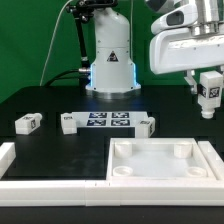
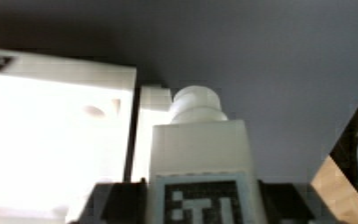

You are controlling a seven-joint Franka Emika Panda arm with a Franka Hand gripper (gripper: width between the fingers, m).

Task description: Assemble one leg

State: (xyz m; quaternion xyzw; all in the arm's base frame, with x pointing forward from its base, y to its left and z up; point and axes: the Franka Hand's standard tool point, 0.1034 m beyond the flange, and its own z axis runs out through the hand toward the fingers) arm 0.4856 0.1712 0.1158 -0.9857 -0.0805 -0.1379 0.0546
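Note:
My gripper (image 1: 208, 95) hangs at the exterior view's right, well above the table, shut on a white leg (image 1: 209, 91) with a black-and-white tag. In the wrist view the held leg (image 2: 201, 140) points away from the camera, its round peg end outward, and dark fingers (image 2: 114, 200) flank its tagged end. The large white tray-like piece (image 1: 160, 160) with corner sockets lies below and to the exterior view's left of the gripper; its edge shows in the wrist view (image 2: 51, 120). Three more legs lie on the table: one (image 1: 26, 123), a second (image 1: 68, 122), a third (image 1: 146, 124).
The marker board (image 1: 106, 120) lies between the second and third loose legs. A white rail (image 1: 40, 170) runs along the front and the exterior view's left side. The robot base (image 1: 110, 60) stands at the back centre.

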